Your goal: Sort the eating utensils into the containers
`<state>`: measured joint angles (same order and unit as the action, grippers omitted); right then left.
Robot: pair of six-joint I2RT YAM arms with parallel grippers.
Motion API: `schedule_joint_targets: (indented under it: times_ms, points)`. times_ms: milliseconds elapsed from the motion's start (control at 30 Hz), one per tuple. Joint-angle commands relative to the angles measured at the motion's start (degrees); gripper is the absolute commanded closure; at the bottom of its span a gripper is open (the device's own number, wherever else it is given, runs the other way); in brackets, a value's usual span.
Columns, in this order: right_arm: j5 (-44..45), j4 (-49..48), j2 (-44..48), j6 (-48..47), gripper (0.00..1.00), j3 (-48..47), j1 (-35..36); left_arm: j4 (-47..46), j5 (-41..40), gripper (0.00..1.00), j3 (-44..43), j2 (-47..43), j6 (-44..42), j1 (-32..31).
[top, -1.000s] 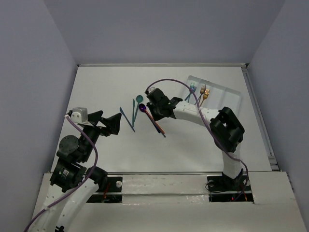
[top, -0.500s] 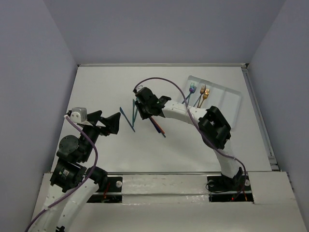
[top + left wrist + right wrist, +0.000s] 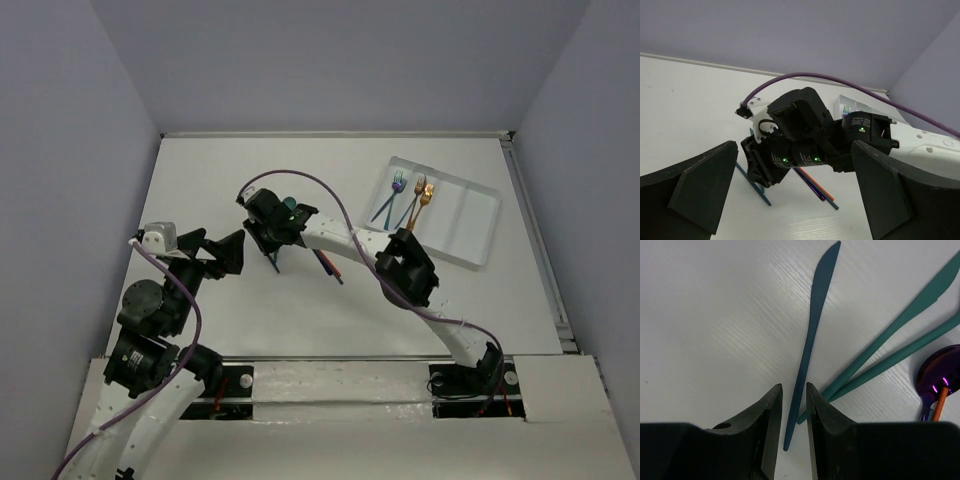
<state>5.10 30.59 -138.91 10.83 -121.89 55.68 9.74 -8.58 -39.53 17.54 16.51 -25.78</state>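
White worktop (image 3: 220, 180), even light. The right arm reaches far across to the left of centre. The right end effector (image 3: 794, 390) points down over a loose cluster of utensils at about mid-worktop.

Right wrist view:
- The two dark fingers (image 3: 769, 430) are parted by a narrow gap and straddle the handle end of a blue knife (image 3: 812, 325).
- The knife lies flat on the worktop, serrated tip pointing away from the fingers.
- Bare worktop shows between the handle and the right-hand finger, so the end effector is released, not clamped on it.
- Cannot tell whether the left-hand finger touches the handle.

Beside the blue knife:
- A teal knife (image 3: 900, 320) and a teal handle (image 3: 900, 357) run close together, fanning out from near the blue knife's handle end.
- Beyond them lies a purple spoon (image 3: 940, 372) with a glossy bowl.
- An orange handle (image 3: 940, 405) touches the spoon at its neck.

Left end effector (image 3: 228, 252): hovers toward the near left of the worktop and faces the right arm's wrist. It is released, jaws wide apart, with nothing between them.

Tray (image 3: 470, 215): white, divided lengthwise, near the far right corner and skewed to the worktop edges. Forks lie in its left-hand compartments, well apart from the loose cluster. One is a purple-headed fork (image 3: 398, 183). Next to it are gold-headed forks (image 3: 422, 190), too small to count.
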Motion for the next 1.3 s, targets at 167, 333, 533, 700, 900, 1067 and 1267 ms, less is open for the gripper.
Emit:
schedule_joint_targets:
  times_ms: [167,333,533,700,900,1067,1267]
  points:
    - [3.3,4.4,-5.0,-2.3,0.69,-8.3,1.2,-1.8,-0.4,0.01,-2.1,-0.6,-0.4,0.2]
    - [3.1,5.9,-7.9,-2.4,0.69,-10.0,1.8,-1.9,0.1,0.01,-2.1,-0.7,-0.4,0.2]
    - [6.2,6.3,-9.6,-3.2,0.69,-9.5,3.1,-2.1,0.5,0.01,-2.0,-0.7,-0.6,0.7]
    - [7.1,5.7,-10.0,-2.2,0.78,-7.9,5.0,-2.0,0.5,0.01,-2.0,-0.8,-0.6,0.7]
    - [10.3,2.0,-9.2,1.3,0.98,-5.3,6.8,-2.0,0.3,0.01,-2.1,-1.0,-0.5,0.7]
    - [11.3,-3.9,-6.8,6.5,1.0,-3.9,6.8,-1.9,-0.5,0.01,-2.2,-1.5,-0.5,1.3]
    - [12.1,-16.6,7.4,11.8,1.0,7.1,5.1,-1.7,-0.8,0.01,-2.3,-1.2,-0.3,1.3]
